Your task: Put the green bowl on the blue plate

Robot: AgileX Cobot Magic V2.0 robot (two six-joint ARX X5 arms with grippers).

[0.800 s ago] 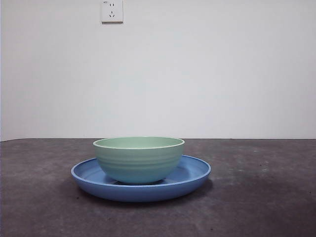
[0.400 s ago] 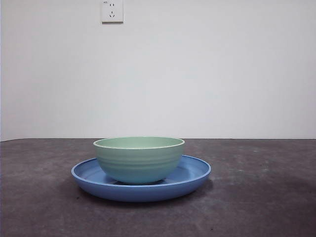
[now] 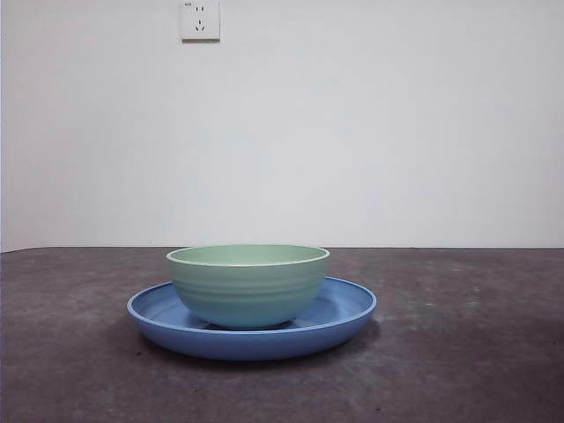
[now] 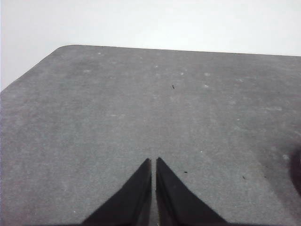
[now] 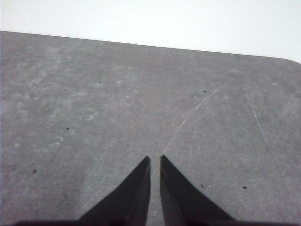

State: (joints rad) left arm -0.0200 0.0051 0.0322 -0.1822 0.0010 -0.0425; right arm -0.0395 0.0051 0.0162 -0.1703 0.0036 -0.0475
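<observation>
Against a white wall, the dark surface carried the green bowl upright inside the blue plate, the task apparently complete, while left gripper and right gripper waited clenched, empty, elsewhere.

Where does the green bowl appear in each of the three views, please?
Front view: the green bowl stands at lower centre, on the blue plate.
Left wrist view: not in it.
Right wrist view: not in it.
Shared landmark: the dark grey table, bare around each pincer in both wrist views.
</observation>
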